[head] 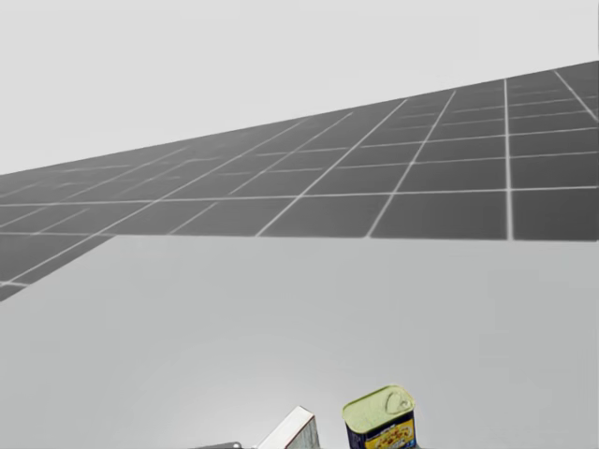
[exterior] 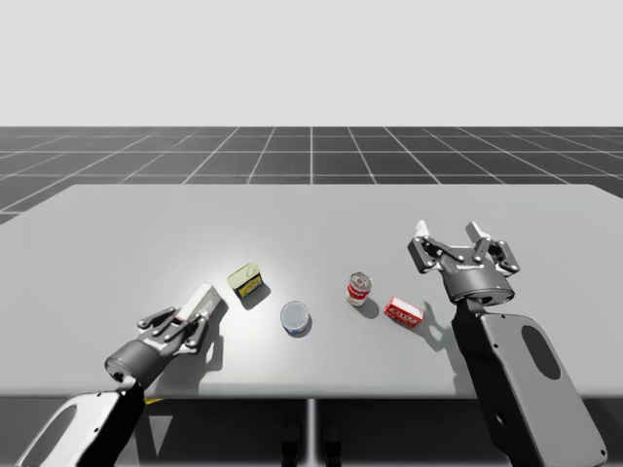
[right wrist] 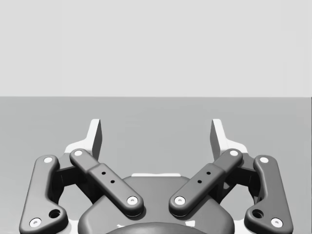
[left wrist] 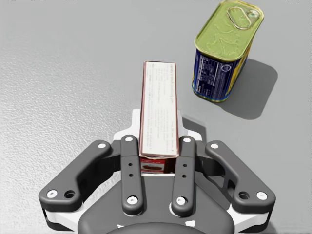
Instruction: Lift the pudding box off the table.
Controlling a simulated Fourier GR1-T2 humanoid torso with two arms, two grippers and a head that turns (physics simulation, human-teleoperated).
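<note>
Both fingers of my left gripper (left wrist: 158, 144) pinch the pudding box (left wrist: 159, 97) at one end; lifting fast could make it slip.

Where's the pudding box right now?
The pudding box is clamped in my left gripper, on the left side of the table in the high view. The yellow-topped tin stands just ahead of it, off to one side.

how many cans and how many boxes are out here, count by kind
cans: 3 (yellow-topped rectangular can, blue round can, red round can)
boxes: 2 (pudding box in left gripper, red box)
total: 5
</note>
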